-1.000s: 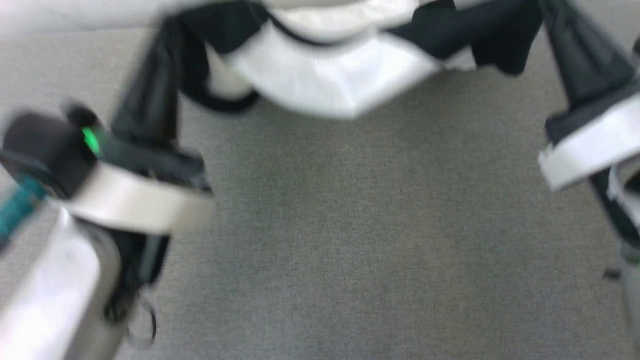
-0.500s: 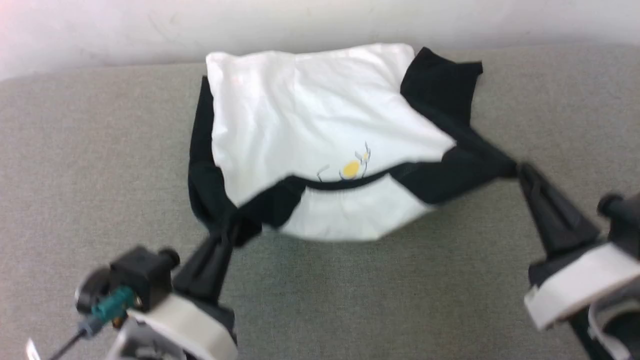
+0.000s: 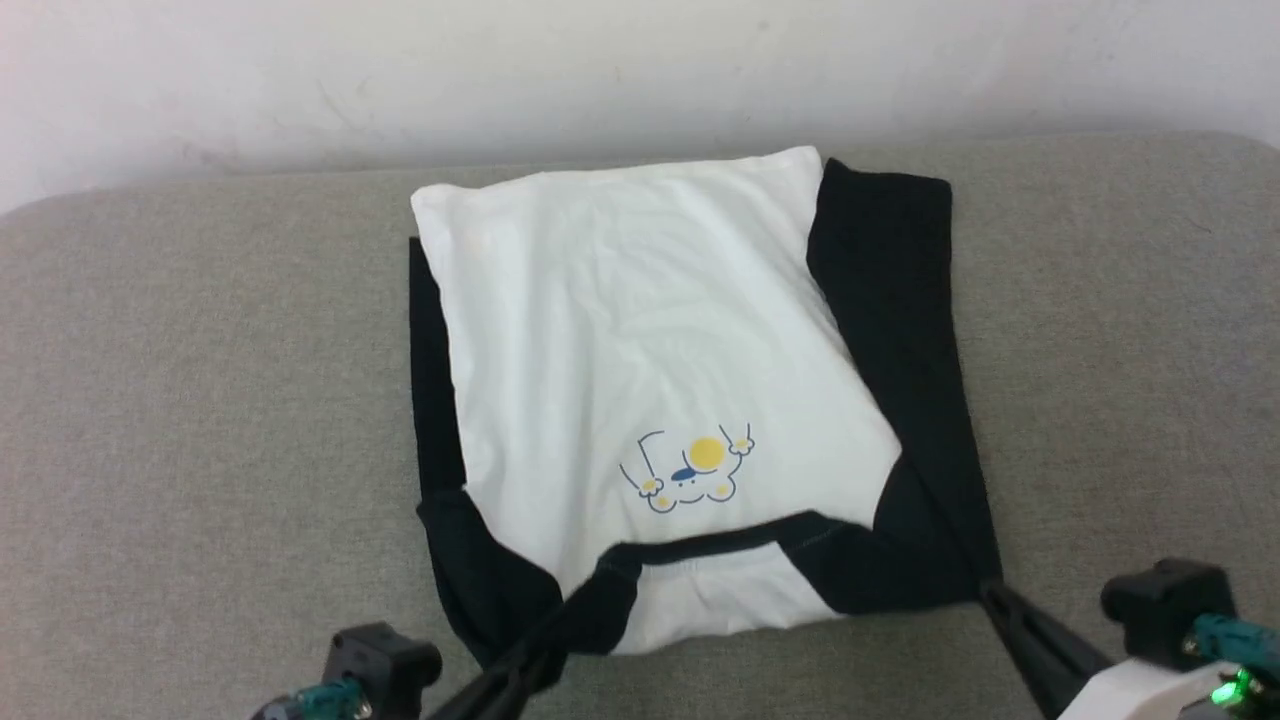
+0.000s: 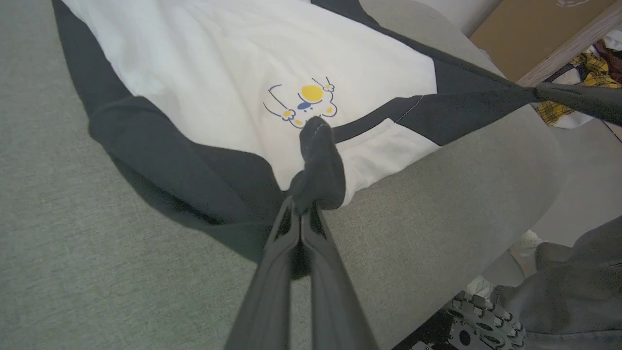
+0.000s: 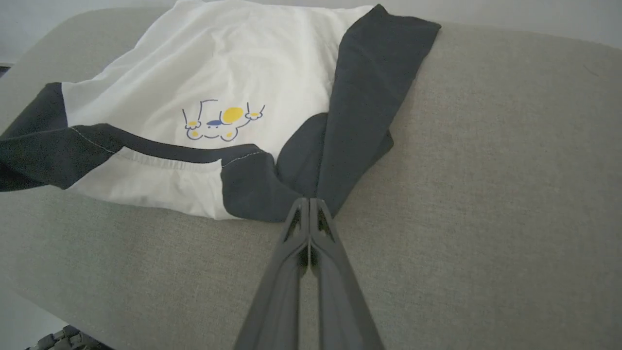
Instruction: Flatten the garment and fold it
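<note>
— Reason for gripping at both shoulders?
— Judging by the lie: stretching the garment [image 3: 640, 330] taut and flat. Lying spread between and beyond both claws, white front up, collar end nearest the tips, hem end farthest from them, black sleeves tucking in along either side.
— And the left claw [image 4: 300, 206]?
— Pressing tight on a bunched fold of black fabric at the near shoulder, just beside the neckband [image 4: 369, 124]. Leaving that corner rumpled rather than smooth, so judging the flattening as unfinished there.
— Right claw [image 5: 309, 201]?
— Likewise pinching hard, on the black sleeve [image 5: 374, 82] at the point of tapering into the tips. Drawing the collar edge into a line from claw to claw, probably squaring up before any folding.
— Print?
— Sitting just past the neckband, beyond the tips: a small cartoon print [image 3: 690, 470], yellow and blue.
— Underneath?
— Resting on a grey woven cushion [image 3: 200, 400], running wide to either side of the claws and rounding off just behind them. Backing onto a pale wall [image 3: 600, 70] beyond the hem.
— Anything else around?
— Showing past the right claw, from the left wrist: a brown board [image 4: 534, 29] and some yellow plaid cloth [image 4: 593, 63], well apart from the work.
</note>
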